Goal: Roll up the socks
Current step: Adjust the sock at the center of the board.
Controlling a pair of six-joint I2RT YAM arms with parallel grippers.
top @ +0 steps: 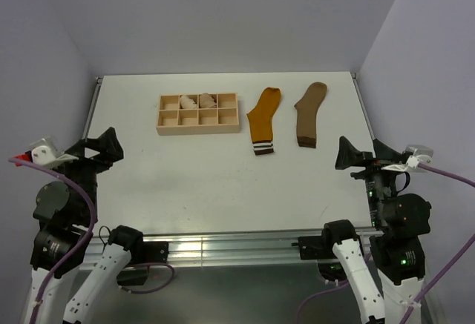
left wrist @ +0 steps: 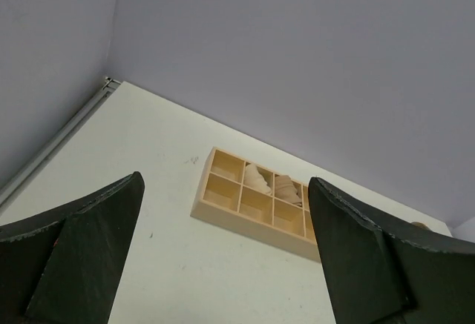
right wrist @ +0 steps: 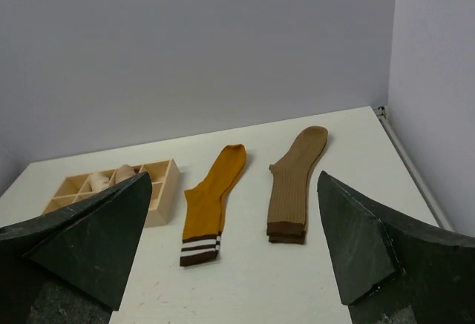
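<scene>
Socks flat on white table, lilac walls.

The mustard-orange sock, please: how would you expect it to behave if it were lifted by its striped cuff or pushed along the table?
The mustard-orange sock lies flat and thin, so it would probably hang limp when lifted. Being soft fabric, it likely bunches rather than slides if pushed. It looks light.

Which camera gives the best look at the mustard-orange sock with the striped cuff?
The right wrist view: the mustard-orange sock lies whole and large there, with the white and brown stripes on its cuff clear. The top external view also shows it whole, from above, but smaller. The left wrist view does not show it recognisably.
</scene>
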